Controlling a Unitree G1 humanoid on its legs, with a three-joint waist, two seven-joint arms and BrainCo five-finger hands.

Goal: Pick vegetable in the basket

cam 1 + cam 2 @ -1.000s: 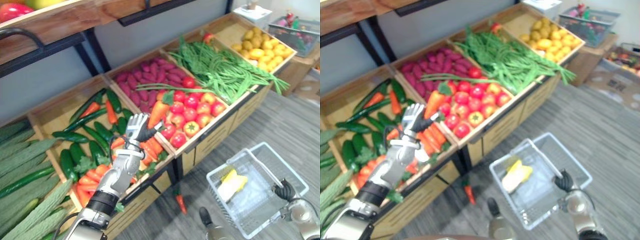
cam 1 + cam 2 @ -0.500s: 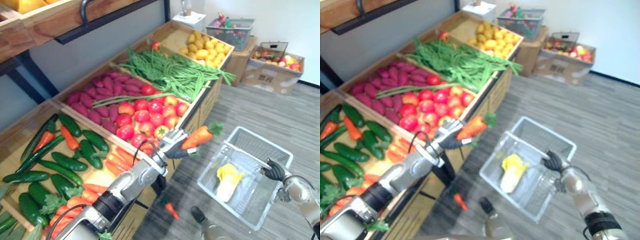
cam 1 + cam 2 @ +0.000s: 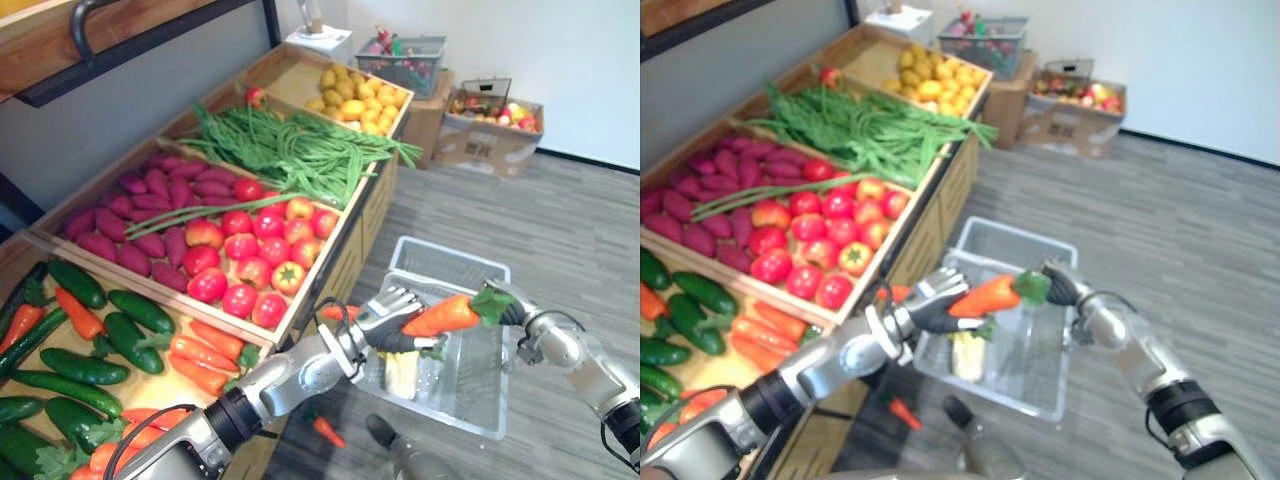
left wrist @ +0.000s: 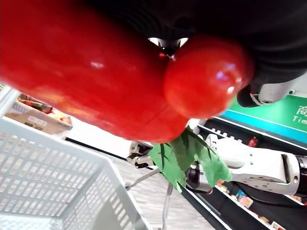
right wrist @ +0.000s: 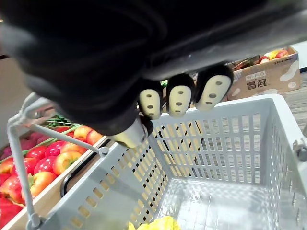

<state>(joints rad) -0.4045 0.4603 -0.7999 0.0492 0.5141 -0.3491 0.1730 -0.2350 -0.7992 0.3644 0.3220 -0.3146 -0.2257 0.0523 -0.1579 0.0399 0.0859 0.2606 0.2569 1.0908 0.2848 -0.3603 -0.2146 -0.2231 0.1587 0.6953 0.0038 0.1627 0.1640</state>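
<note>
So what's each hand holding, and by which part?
Left hand: carrot, by its tapered end. Right hand: basket, by its handle.

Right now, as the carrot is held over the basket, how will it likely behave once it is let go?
The carrot probably stays stiff: it juts straight out of the left hand without sagging. Its glossy, round, tapered body suggests it may slip or roll a little on the basket floor. Its leafy top looks soft and floppy.

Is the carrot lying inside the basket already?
No, the left hand holds the carrot in the air above the basket, fingers curled round it.
</note>
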